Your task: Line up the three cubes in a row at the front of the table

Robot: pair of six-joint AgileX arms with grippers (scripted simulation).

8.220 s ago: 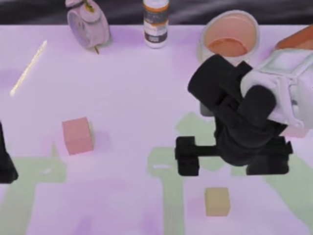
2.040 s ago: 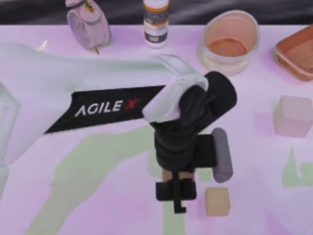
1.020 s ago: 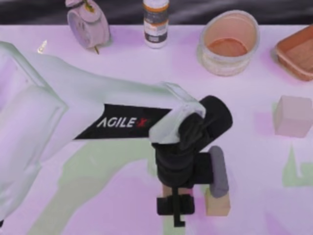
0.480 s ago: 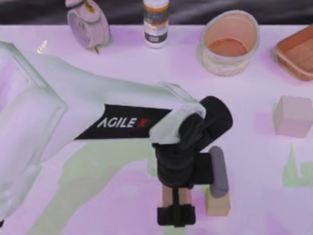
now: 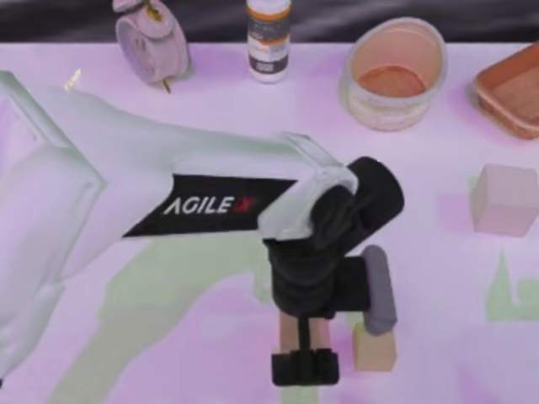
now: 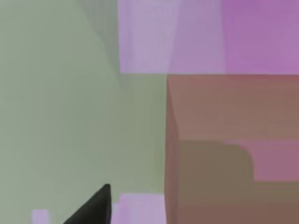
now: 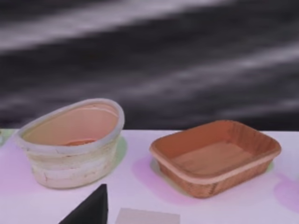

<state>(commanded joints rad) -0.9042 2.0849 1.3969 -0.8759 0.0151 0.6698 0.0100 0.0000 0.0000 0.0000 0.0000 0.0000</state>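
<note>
Since 0.5 s ago our left gripper (image 5: 304, 368) rose slightly, fingers open; pink-red cube (image 5: 301, 332) sits below, beside tan-yellow cube (image 5: 374, 349).

Pink-red cube (image 5: 296, 333) moved from the table's left to near centre front, just left of the tan-yellow cube (image 5: 373, 352), left gripper (image 5: 304, 367) lifted slightly off it, right arm withdrawn.

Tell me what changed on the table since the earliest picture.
The pink-red cube went from the table's left side to the front, just left of the tan cube, under the left tool, whose arm reached in from the left. The right arm withdrew from the top view, uncovering the pale cube. The tan cube, clock, bottle, bowl and tray stayed put.
</note>
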